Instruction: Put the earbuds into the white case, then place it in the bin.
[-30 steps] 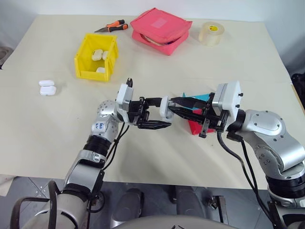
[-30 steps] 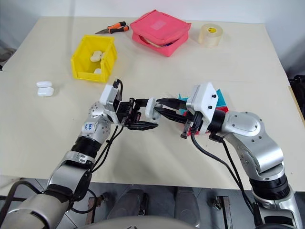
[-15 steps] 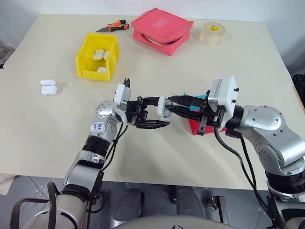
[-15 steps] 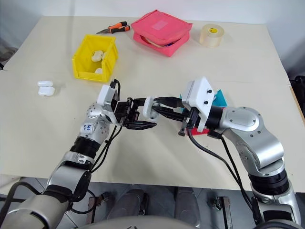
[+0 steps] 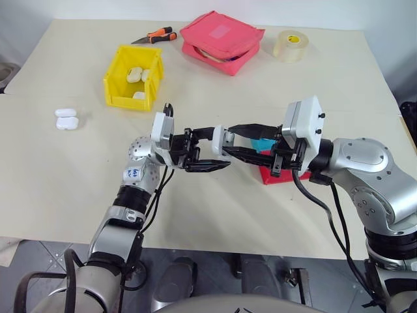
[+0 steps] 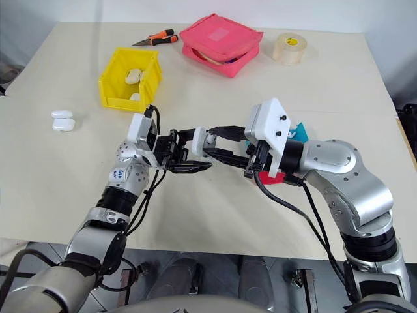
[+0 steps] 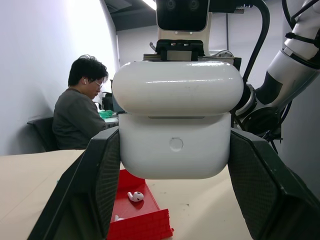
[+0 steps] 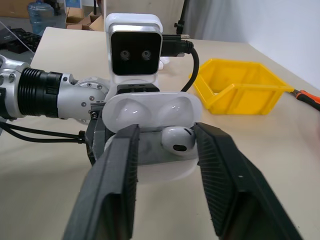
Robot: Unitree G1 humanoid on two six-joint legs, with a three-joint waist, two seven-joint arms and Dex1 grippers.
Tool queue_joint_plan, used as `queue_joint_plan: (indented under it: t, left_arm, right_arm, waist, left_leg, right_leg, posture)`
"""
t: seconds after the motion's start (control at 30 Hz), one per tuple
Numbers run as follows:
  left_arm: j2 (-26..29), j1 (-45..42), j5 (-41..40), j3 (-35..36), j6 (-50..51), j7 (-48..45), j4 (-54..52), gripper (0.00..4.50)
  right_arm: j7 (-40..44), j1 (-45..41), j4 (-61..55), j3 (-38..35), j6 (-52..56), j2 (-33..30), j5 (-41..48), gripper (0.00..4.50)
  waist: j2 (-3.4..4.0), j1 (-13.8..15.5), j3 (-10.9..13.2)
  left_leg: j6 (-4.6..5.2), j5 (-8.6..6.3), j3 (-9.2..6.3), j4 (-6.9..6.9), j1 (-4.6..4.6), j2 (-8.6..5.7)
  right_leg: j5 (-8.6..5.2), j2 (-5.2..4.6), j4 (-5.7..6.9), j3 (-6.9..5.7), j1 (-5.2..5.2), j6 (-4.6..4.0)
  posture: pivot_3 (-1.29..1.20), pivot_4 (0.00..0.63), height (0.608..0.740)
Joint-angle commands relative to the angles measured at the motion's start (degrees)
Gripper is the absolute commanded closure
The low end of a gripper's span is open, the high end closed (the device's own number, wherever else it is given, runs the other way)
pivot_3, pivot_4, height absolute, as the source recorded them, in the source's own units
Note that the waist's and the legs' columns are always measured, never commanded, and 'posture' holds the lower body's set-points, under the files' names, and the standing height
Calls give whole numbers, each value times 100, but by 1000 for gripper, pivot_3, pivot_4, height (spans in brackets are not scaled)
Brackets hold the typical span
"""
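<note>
My left gripper (image 5: 220, 149) is shut on the white case (image 5: 221, 140) and holds it in the air over the middle of the table. In the left wrist view the case (image 7: 175, 130) sits clamped between the two left fingers. Its lid stands flipped up, and one of the earbuds (image 8: 177, 140) sits in the open body. My right gripper (image 8: 165, 131) reaches in from the right, open, with a finger on each side of that earbud. Another earbud (image 7: 135, 196) lies in the red tray (image 7: 150, 220). The yellow bin (image 5: 124, 101) stands at the back left.
White look-alike cases lie in the bin, and one more (image 5: 65, 119) sits on the table at the far left. A pink pouch (image 5: 221, 40), orange-handled pliers (image 5: 153, 36) and a tape roll (image 5: 289, 45) line the back. Red (image 5: 277, 175) and teal (image 5: 266, 134) trays lie under my right arm.
The right gripper's fingers have spread apart at the case. The left gripper keeps its hold on the case in about the same spot.
</note>
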Motion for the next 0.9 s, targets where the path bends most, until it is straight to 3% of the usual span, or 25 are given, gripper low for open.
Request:
queue_joint_plan:
  t: [0.03, 0.9]
  left_arm:
    - [-23, -218, -111, 210, -110, -639, 4, 1709]
    - [-21, -164, -92, 137, -157, -640, 136, 1709]
  right_arm:
    - [84, -38, -238, 62, 99, -3, 165, 2846]
    - [-178, -507, -172, -228, 216, -45, 254, 2846]
  waist:
    - [0, -4, 0]
    - [0, -7, 0]
  left_leg:
    - [0, 0, 0, 0, 0, 0]
    - [0, 0, -1, -1, 0, 1]
  right_leg:
    - [0, 0, 0, 0, 0, 0]
    - [0, 1, -1, -1, -1, 0]
  posture:
    - [0, 150, 740]
    - [0, 150, 740]
